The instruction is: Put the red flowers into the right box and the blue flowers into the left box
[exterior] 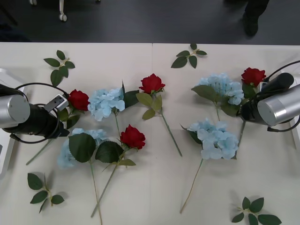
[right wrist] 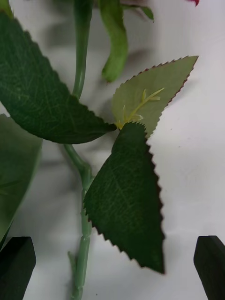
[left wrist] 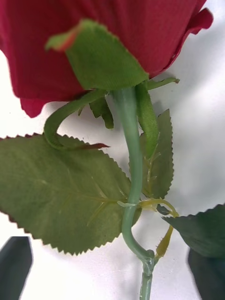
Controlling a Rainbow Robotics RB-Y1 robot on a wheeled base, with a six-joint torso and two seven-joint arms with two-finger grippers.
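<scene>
Where flowers [exterior: 132, 137] lie scattered, white table [exterior: 154, 187], dark floor [exterior: 140, 18] beyond.

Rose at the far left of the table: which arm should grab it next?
Left. The left gripper hangs open over that red rose's stem, fingers straddling it. The right gripper is across the table at another rose.

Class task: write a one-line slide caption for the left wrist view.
Open left claw straddling a red rose's green stem below its leaves.
</scene>
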